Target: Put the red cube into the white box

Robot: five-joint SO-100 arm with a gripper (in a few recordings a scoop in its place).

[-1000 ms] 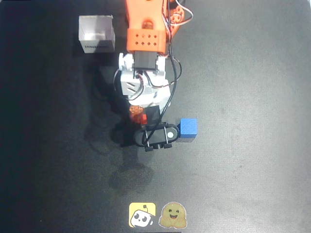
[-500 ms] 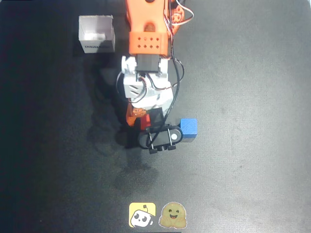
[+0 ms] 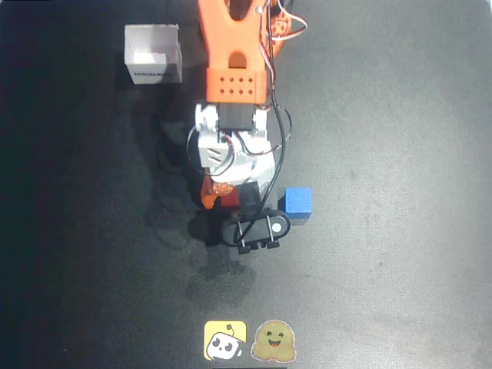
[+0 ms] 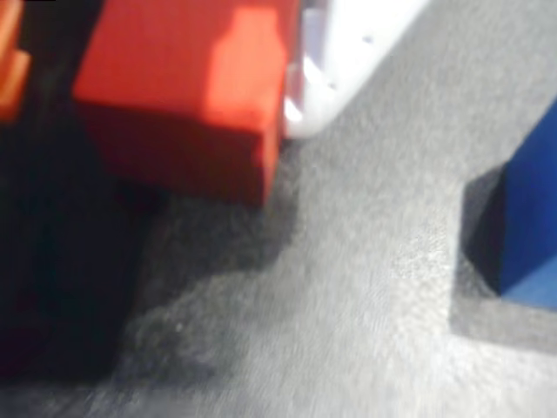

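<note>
A dark table [image 3: 400, 115] carries everything in the overhead view. Reaching down its middle from the top edge is the orange and white arm [image 3: 234, 84], its black wrist camera low over the surface. The white box [image 3: 153, 53] stands open-topped near the upper left, well apart from the arm's working end, with dark print on its near wall. The blue cube [image 3: 297, 204] sits just to the right of the wrist, on the table. Two stickers [image 3: 250, 340], one yellow and one a smiling face, lie side by side at the bottom edge.

In the wrist view the gripper [image 4: 196, 87] has the red cube [image 4: 187, 91] between its fingers, the white one [image 4: 348, 52] pressed against the cube's right side and an orange one at the left edge. The cube seems to sit on the table, though blur makes that uncertain.
</note>
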